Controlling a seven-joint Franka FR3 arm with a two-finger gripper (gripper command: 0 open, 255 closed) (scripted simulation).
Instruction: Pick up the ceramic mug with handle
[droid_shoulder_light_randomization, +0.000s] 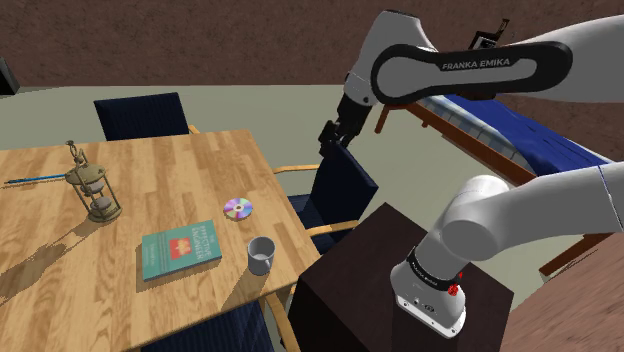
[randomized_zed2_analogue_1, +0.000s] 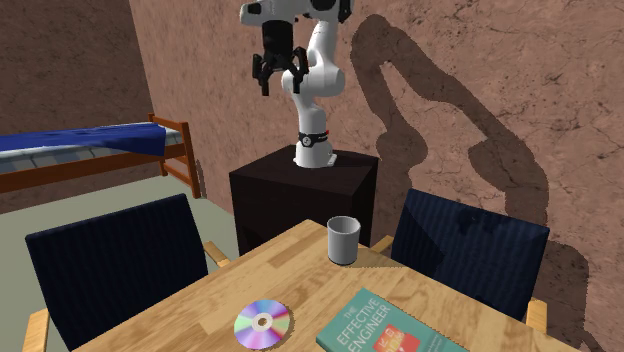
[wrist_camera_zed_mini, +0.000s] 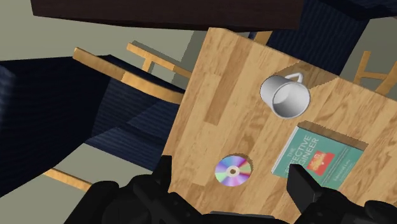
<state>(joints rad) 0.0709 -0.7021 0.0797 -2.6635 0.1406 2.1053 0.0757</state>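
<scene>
A pale grey mug (droid_shoulder_light_randomization: 261, 253) with a handle stands upright on the wooden table (droid_shoulder_light_randomization: 170, 165), close to the table edge nearest the stand. It also appears as the mug (randomized_zed2_analogue_1: 343, 239) and from above as the mug (wrist_camera_zed_mini: 286, 97), empty inside. My black gripper (droid_shoulder_light_randomization: 336, 134) hangs high in the air, off the table's side and above a chair. The gripper (randomized_zed2_analogue_1: 275, 75) is far from the mug. In the wrist view the gripper (wrist_camera_zed_mini: 232, 184) is open, its fingers (wrist_camera_zed_mini: 304, 188) wide apart with nothing between them.
A teal book (droid_shoulder_light_randomization: 180, 250) and a shiny disc (droid_shoulder_light_randomization: 238, 208) lie near the mug. A lantern (droid_shoulder_light_randomization: 93, 190) and a blue pen (droid_shoulder_light_randomization: 35, 180) sit farther along the table. Dark blue chairs (randomized_zed2_analogue_1: 110, 260) surround it. The dark stand (randomized_zed2_analogue_1: 300, 190) and a bed (randomized_zed2_analogue_1: 80, 145) are behind.
</scene>
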